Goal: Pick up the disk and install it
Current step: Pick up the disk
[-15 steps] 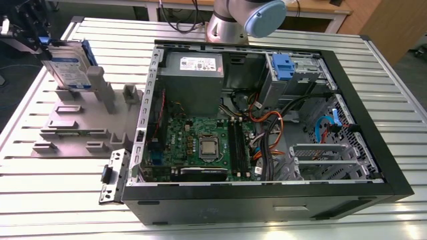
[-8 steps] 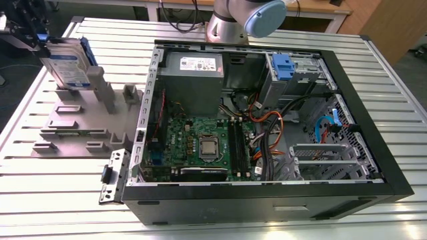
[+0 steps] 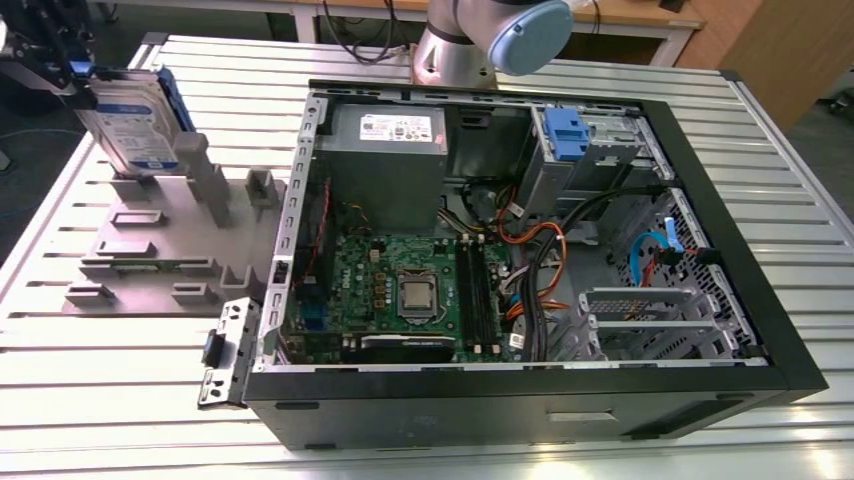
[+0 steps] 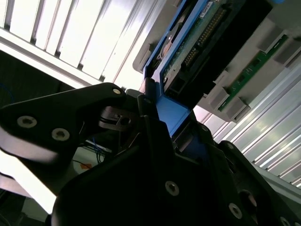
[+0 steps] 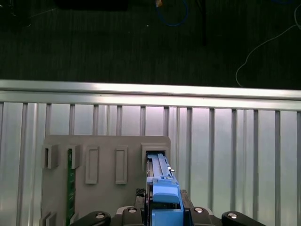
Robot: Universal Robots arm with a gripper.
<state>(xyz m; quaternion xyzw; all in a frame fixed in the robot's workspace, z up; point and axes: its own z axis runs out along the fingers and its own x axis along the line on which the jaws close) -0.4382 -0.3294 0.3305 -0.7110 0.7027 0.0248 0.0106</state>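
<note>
Upright silver disk (image 3: 134,130), blue rail, white-blue label, gripper (image 3: 78,82) jaws apparently clamping it

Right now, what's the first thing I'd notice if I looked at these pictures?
The big open computer case lies on the slatted metal table, in the middle and right of the exterior view, with its green board and wires showing. At that view's upper left, the gripper holds the disk upright by its blue frame, at the grey holder.

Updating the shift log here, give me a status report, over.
Gripper shut on disk, at its blue rail. Disk stands on edge at grey holder, outside open computer case. No obstruction seen around it.
</note>
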